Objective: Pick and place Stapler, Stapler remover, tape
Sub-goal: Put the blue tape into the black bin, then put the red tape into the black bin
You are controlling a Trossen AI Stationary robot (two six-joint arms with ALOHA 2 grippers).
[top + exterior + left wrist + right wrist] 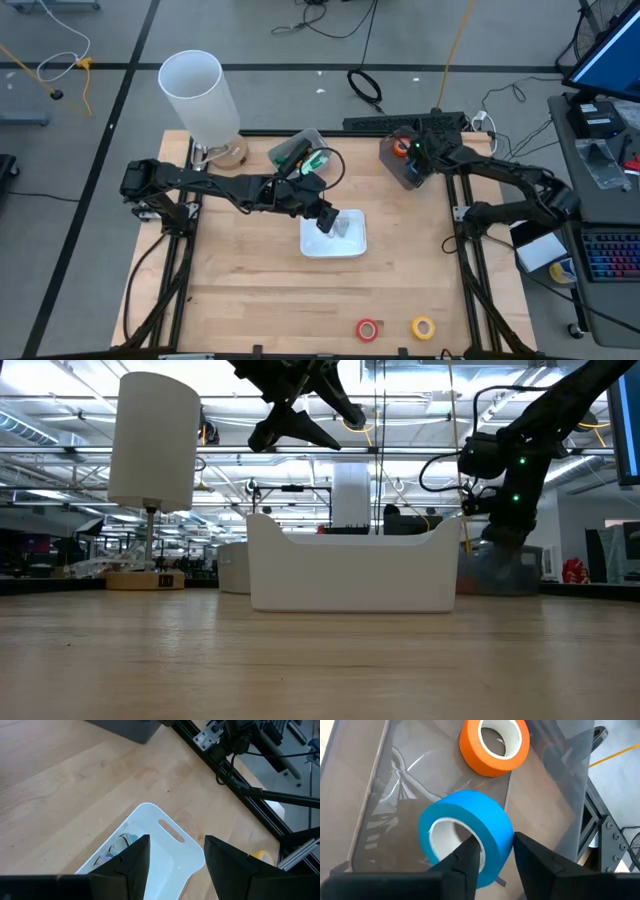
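At the table's far right a clear container (398, 168) holds the orange tape (492, 745), lying flat, and the blue tape (470, 820), which stands tilted on its edge. My right gripper (495, 842) reaches down into this container, its fingers on either side of the blue roll's wall. The red tape (369, 329) and the yellow tape (423, 327) lie flat near the table's front edge. My left gripper (175, 842) hangs open over the white bin (350, 245) at mid-table, holding nothing. Small things (122, 842) lie in the bin; I cannot make out a stapler or stapler remover. My right gripper has one finger (467, 857) inside the blue tape's centre hole and the other finger (535, 855) outside, with the roll's wall (497, 837) between them. It comes slanting down from above. I cannot tell whether the pads touch the wall. The roll's lower edge is in the container.
A tall white cylinder on a wooden base (200, 95) stands at the far left. A second clear container (297, 150) with something green sits at the far middle. Black frame rails (470, 270) run along the table's right side. Bare wood lies between the bin and the front edge.
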